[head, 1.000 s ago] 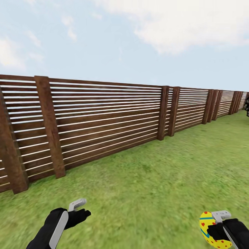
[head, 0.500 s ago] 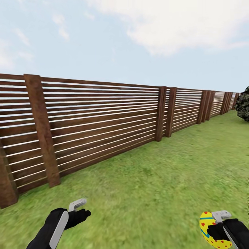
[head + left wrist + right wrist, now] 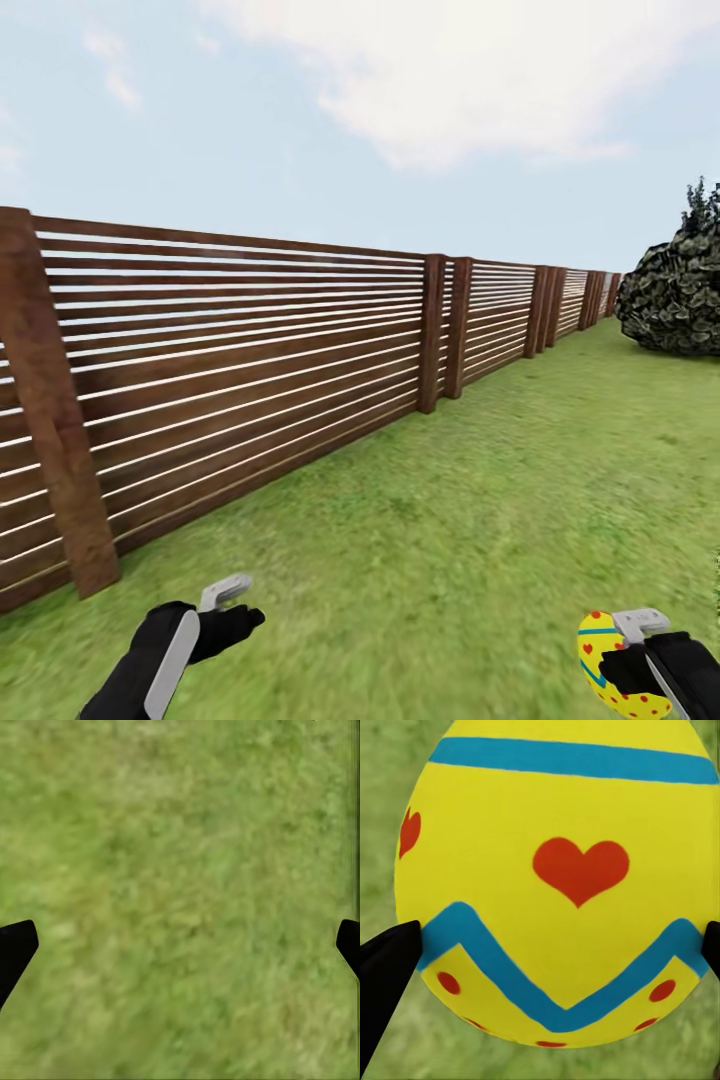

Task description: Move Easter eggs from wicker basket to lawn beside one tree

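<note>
Extending both arms forward, low over lawn (image 3: 450, 520) beside fence (image 3: 250, 370). Gripping Easter egg (image 3: 604, 665) between right gripper (image 3: 640, 650) fingers. Hanging left gripper (image 3: 228, 600) fingers spread wide, empty.

Fenced garden, green lawn (image 3: 480, 500), brown slatted wooden fence (image 3: 250, 370), dark bush (image 3: 675, 295), open sky

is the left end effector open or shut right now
Open and empty. In the left wrist view the two dark fingertips sit at opposite edges with only lawn between them; the left end effector holds nothing.
</note>
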